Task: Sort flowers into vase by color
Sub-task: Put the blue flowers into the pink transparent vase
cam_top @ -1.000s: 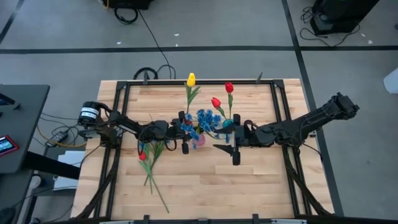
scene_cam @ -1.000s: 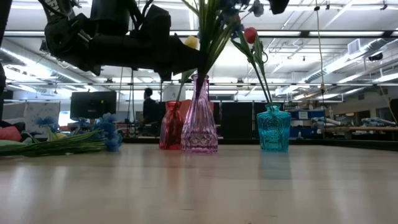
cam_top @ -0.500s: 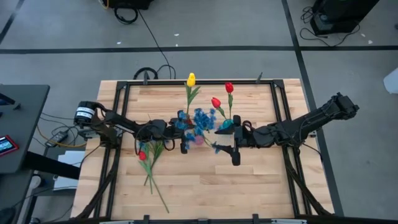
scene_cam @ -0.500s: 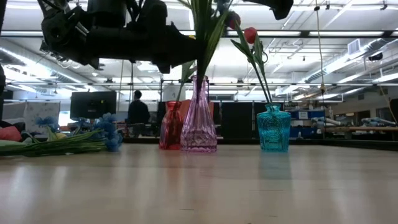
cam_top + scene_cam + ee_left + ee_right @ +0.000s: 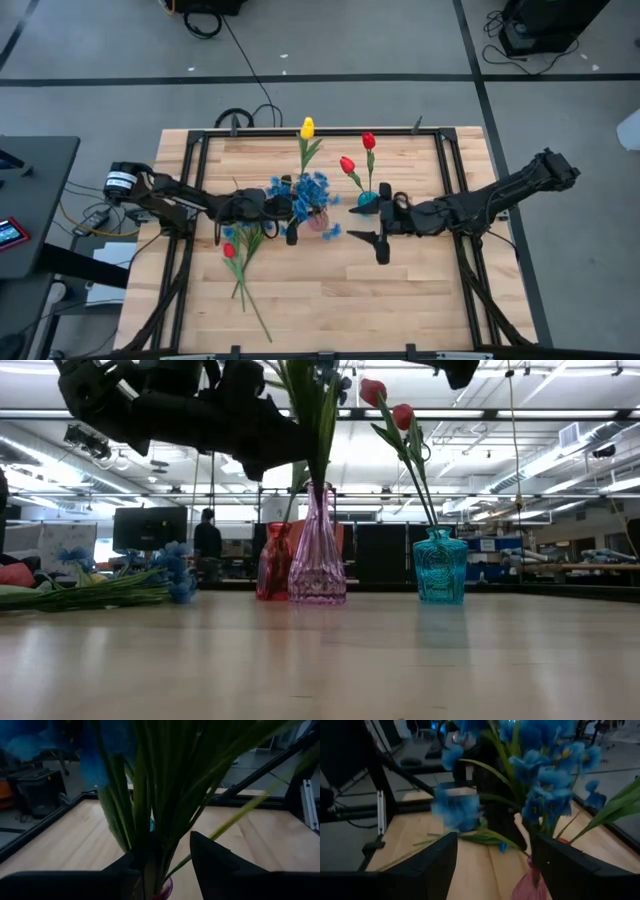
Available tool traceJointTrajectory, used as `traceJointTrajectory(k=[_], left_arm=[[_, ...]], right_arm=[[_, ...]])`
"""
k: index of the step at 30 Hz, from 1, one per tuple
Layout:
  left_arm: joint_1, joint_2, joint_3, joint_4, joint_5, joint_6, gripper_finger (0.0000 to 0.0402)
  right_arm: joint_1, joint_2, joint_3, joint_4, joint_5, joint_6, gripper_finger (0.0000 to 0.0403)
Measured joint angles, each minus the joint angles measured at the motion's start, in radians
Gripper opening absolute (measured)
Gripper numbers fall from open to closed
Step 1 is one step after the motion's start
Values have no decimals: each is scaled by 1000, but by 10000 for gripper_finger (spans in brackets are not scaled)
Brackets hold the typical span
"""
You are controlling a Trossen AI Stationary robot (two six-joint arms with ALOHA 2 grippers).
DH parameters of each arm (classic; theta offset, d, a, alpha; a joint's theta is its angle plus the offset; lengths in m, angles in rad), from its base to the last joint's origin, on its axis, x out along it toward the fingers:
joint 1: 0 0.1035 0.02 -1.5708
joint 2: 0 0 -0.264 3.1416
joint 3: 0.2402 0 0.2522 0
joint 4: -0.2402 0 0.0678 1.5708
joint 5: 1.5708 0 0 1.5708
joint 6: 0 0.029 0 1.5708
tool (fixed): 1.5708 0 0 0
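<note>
Several flowers point(image 5: 240, 262) lie flat at the counter's point(image 5: 400, 300) left, stems running lengthwise, one red head visible. The left tool point(image 5: 291, 222) stands parted around upright green stems of blue blossoms point(image 5: 303, 190) in the pink vase point(image 5: 317, 565), its mouth hidden. The right tool point(image 5: 381, 233) hovers spread, empty, beside the teal vase point(image 5: 439, 566) with red tulips point(image 5: 356, 152).
</note>
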Motion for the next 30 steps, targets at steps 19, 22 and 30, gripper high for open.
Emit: traceJointTrajectory(k=[19,22,30], left_arm=[[0,-87,89,-334,-21,-32,122],[0,-105,89,-362,-21,-43,122],[0,-105,89,-378,-21,-49,122]], right_arm=[[-1,-2,0,-50,-33,46,270],[-15,39,1,-93,-84,79,270],[-68,266,0,-5,-51,27,270]])
